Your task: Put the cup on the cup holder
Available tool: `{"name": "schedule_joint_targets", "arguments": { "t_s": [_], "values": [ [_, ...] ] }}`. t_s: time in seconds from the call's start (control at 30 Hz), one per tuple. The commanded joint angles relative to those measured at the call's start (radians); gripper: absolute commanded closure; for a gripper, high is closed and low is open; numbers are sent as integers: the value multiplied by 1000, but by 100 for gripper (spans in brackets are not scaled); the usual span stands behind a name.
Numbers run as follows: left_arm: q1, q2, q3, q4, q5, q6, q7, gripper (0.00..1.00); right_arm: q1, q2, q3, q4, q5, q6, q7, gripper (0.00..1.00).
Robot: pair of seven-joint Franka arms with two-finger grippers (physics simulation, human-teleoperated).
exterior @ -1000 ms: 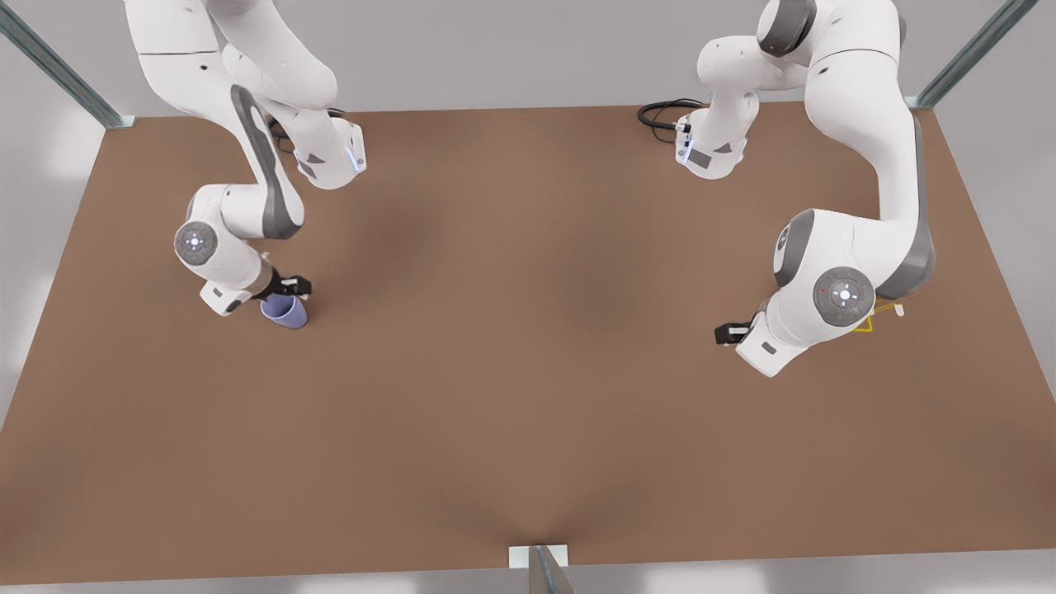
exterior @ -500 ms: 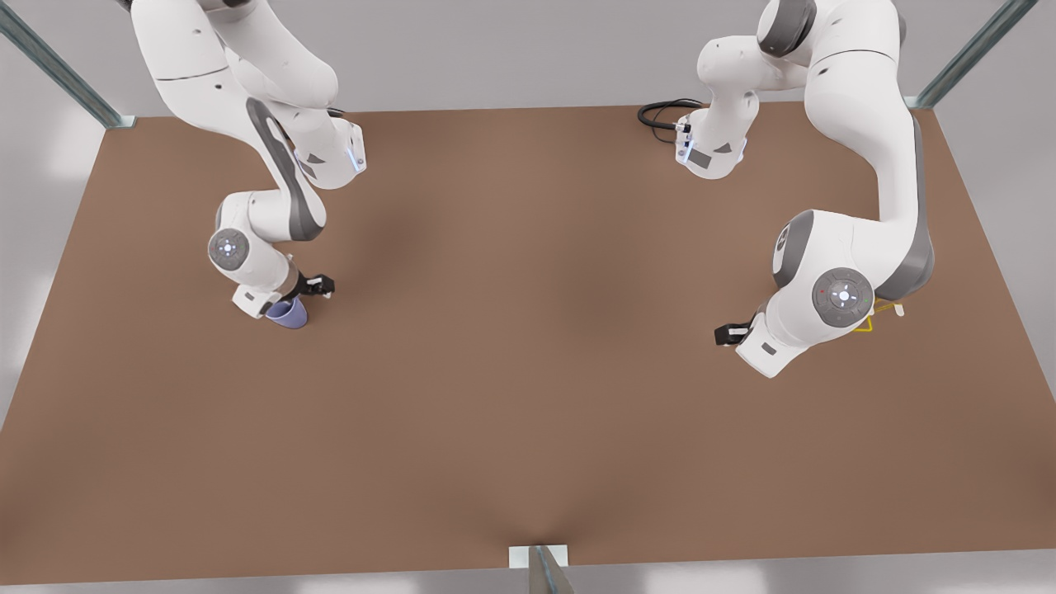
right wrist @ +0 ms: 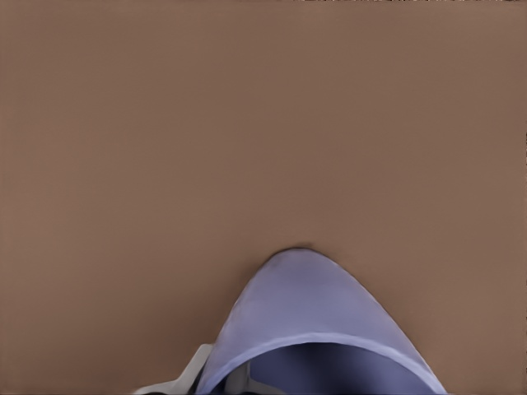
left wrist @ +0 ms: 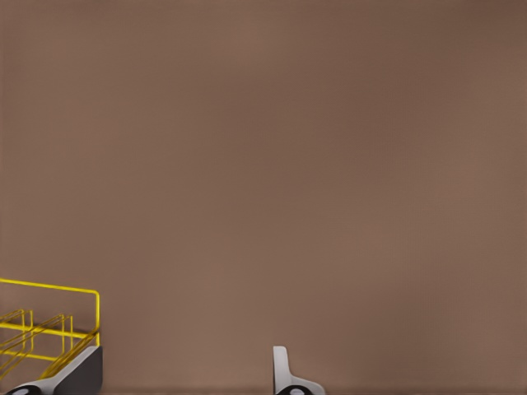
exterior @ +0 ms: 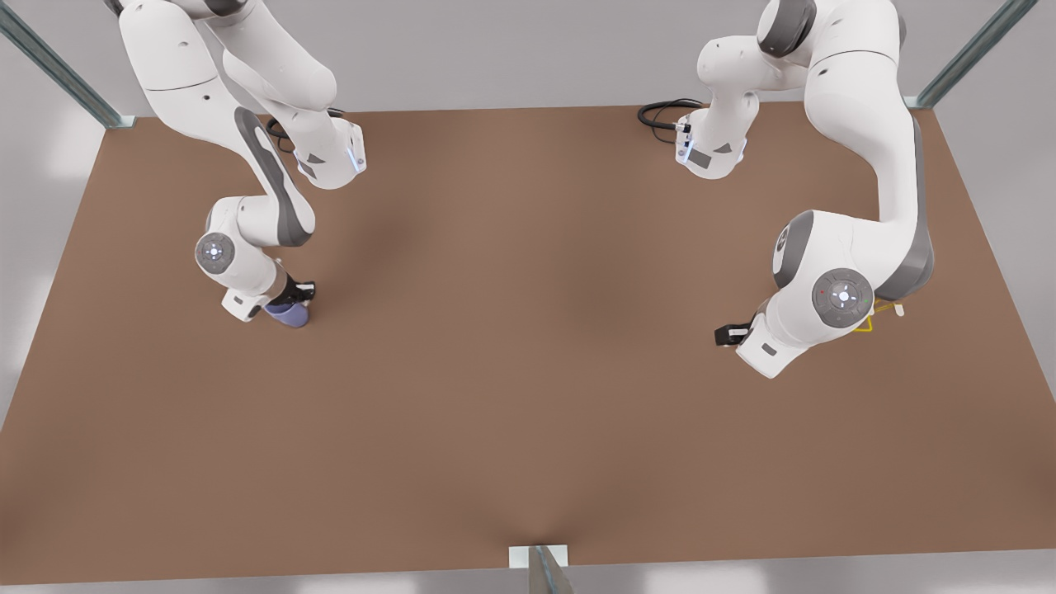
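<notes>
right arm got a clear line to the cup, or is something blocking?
Probably yes. The right pincer is already down at the cup, with the cup's rim between its fingers in the right wrist view. Nothing else stands near it on the table. The left pincer waits by the rack.

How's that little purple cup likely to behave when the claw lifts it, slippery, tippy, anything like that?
The cup looks smooth and plain, so it may slip in a light pinch. Its tapered wall could let it slide along the fingers of the right claw. It looks small and thin-walled, so probably light and easy to knock over.
</notes>
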Motion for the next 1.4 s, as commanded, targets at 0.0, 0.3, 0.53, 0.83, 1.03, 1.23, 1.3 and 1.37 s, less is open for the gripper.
{"name": "schedule_joint_targets", "arguments": {
  "t_s": [0.0, 0.3, 0.53, 0.83, 1.03, 1.23, 1.3, 1.37],
  "values": [
    [0, -3, 0, 0, 0, -1, -7, 0, 1, -1, 1, 0, -24, 4, 38, 79],
    [-8, 5, 0, 0, 0, -2, -7, 0, -19, -130, 47, 3, -13, -130, 41, 79],
    [-12, 5, 1, -1, 2, -2, -9, 0, 99, 39, 225, 397, 163, -297, 319, 79],
    [-15, 5, 0, -6, 59, -2, -30, 0, 482, 338, 92, 788, 188, -288, 598, 79],
    [-20, -6, -3, -3, 85, -14, -101, 0, 559, 575, 191, 940, 241, -19, 682, 79],
    [5, -12, -8, 36, 19, -56, 9, 0, 488, 822, 397, 1029, 264, 329, 705, 79],
    [11, -12, -8, 37, 17, -56, 6, 0, 530, 890, 397, 1105, 257, 419, 753, 79],
    [12, -38, -10, 40, 14, -83, -41, 0, 603, 951, 397, 1167, 238, 498, 774, 79]
  ]
}}
